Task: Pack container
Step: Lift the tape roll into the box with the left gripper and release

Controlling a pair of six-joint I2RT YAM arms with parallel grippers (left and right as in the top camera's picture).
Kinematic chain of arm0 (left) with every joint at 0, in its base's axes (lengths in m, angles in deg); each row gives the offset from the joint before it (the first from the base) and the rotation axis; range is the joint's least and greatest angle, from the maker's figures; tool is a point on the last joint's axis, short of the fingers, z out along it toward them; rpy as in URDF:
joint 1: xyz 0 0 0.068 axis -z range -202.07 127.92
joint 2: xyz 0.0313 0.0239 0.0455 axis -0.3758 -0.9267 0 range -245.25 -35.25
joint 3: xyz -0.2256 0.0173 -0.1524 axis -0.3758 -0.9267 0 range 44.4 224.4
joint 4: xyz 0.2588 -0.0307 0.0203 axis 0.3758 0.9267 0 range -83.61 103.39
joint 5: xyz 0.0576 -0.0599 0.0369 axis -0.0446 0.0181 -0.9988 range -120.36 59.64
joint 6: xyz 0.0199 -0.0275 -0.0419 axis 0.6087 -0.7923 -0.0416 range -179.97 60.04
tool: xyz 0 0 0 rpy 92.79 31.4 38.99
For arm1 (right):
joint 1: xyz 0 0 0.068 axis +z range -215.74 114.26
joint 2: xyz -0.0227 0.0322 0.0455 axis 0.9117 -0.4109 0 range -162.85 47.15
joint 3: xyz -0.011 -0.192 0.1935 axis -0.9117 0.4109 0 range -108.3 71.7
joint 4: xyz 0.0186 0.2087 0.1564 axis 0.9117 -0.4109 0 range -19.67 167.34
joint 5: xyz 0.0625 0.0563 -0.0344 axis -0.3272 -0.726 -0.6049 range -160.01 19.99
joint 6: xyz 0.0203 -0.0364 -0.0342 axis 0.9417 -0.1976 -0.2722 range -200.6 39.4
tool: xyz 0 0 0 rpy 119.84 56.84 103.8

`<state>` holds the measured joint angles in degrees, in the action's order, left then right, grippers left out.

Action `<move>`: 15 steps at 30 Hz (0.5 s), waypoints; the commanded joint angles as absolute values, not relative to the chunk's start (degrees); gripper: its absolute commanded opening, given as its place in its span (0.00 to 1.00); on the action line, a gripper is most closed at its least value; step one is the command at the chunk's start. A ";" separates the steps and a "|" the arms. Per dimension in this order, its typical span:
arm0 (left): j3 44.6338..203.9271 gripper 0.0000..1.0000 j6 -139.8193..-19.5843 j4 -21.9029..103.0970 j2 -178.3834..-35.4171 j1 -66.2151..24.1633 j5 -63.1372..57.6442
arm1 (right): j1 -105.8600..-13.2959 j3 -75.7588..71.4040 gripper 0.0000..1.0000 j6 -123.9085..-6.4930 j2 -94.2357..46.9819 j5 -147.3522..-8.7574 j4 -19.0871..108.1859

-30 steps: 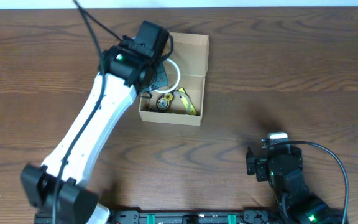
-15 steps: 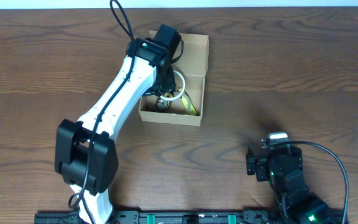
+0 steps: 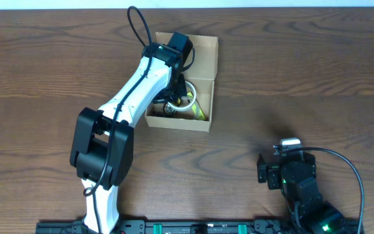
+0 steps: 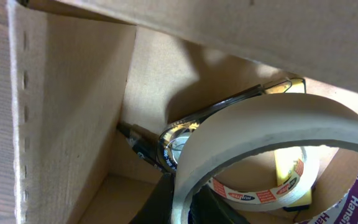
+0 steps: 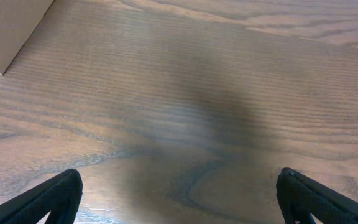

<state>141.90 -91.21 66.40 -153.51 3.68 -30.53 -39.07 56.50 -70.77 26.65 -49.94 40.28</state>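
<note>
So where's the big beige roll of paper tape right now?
In the left wrist view the beige paper tape roll is inside the brown cardboard box, pinched by the left gripper, in front of a clear printed tape roll.

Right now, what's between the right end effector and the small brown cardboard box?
Only bare brown wooden table lies between the right end effector and the small brown cardboard box; the overhead and right wrist views both show it.

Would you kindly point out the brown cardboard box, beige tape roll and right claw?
Brown cardboard box [image 3: 203,58]: overhead view, on its open flap lid.
Beige tape roll [image 4: 278,115]: left wrist view, on its outer band.
Right claw [image 5: 179,180]: right wrist view, midway between its fingertips.
</note>
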 commanded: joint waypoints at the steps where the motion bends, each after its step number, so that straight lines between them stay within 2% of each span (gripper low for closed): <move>1: 143.14 0.15 -90.73 66.49 -154.03 3.46 -30.83 | -39.85 56.78 0.99 -71.43 26.90 -49.26 40.30; 5: 143.14 0.22 -90.75 66.49 -154.03 3.46 -30.90 | -39.85 56.78 0.99 -71.43 26.90 -49.26 40.28; 7: 143.14 0.33 -90.75 66.27 -154.03 3.46 -30.90 | -39.85 56.78 0.99 -71.43 26.90 -49.26 40.30; 10: 143.16 0.95 -90.75 66.07 -153.86 3.46 -30.88 | -39.85 56.78 0.99 -71.43 26.90 -49.26 40.30; 15: 143.16 0.95 -90.75 66.07 -151.24 3.46 -30.96 | -39.85 56.78 0.99 -71.43 26.90 -49.26 40.30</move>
